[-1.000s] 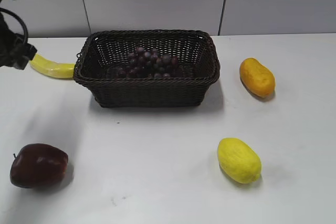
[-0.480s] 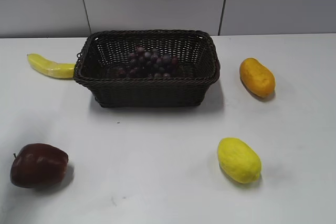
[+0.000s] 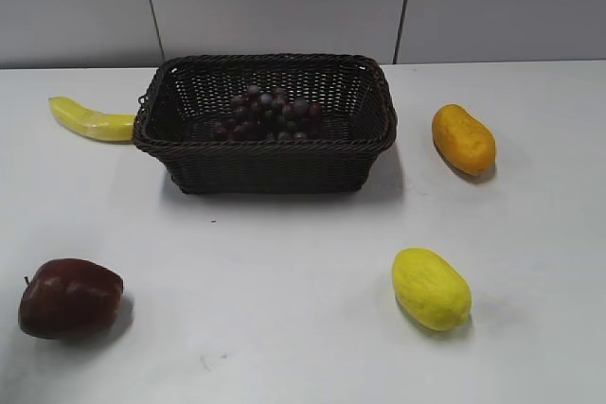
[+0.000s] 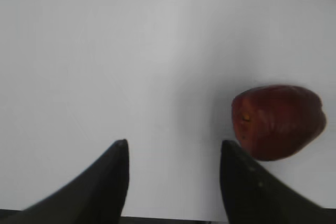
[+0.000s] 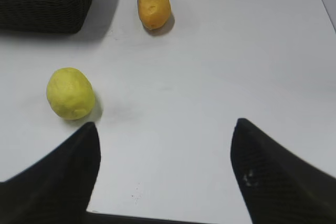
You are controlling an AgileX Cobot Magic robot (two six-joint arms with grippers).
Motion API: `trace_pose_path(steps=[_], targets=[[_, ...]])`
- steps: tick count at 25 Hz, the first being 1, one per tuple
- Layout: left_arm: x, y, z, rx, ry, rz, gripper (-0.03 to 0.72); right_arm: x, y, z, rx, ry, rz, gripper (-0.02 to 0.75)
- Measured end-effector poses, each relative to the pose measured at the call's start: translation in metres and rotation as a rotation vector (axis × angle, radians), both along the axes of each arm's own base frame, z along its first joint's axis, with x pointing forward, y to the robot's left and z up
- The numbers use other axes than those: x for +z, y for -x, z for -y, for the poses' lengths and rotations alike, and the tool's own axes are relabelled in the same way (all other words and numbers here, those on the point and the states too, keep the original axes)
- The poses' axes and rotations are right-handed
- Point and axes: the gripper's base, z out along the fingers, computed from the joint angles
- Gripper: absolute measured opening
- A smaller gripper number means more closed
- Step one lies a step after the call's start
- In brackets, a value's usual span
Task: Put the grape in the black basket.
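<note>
Looking done: grape point(image 3: 266, 113) sits inside black basket point(image 3: 270, 163). My left claw point(image 4: 173, 153) and right claw point(image 5: 165, 148) both gape, empty. Best parking clear of table point(image 3: 303, 234).

No readable text, labels, numbers anywhere (fruit, basket all unmarked).

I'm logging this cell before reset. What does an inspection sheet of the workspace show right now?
Surface: white table, a few faint marks.
Job's things: grape lies inside the basket.
Clutter: banana, apple, orange fruit, yellow fruit, all outside the basket.
Grippers: left gripper open, empty, beside the apple; right gripper open, empty.
Cables: nothing seen.
Surroundings: grey panelled wall.
</note>
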Motion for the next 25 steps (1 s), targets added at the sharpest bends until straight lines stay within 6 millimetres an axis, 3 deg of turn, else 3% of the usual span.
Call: trace_pose_path(steps=[7,14,17,25], targets=[[0.046,0.043,-0.008,-0.001,0.014,0.210,0.487,0.000,0.000,0.000,0.000,0.000,0.000,0.585],[0.074,0.085,-0.016,-0.001,0.034,0.373,0.484,0.000,0.000,0.000,0.000,0.000,0.000,0.585],[0.066,0.104,-0.019,-0.001,0.034,0.385,0.484,0.000,0.000,0.000,0.000,0.000,0.000,0.585],[-0.001,0.156,-0.027,-0.002,0.023,0.319,0.482,0.000,0.000,0.000,0.000,0.000,0.000,0.585]])
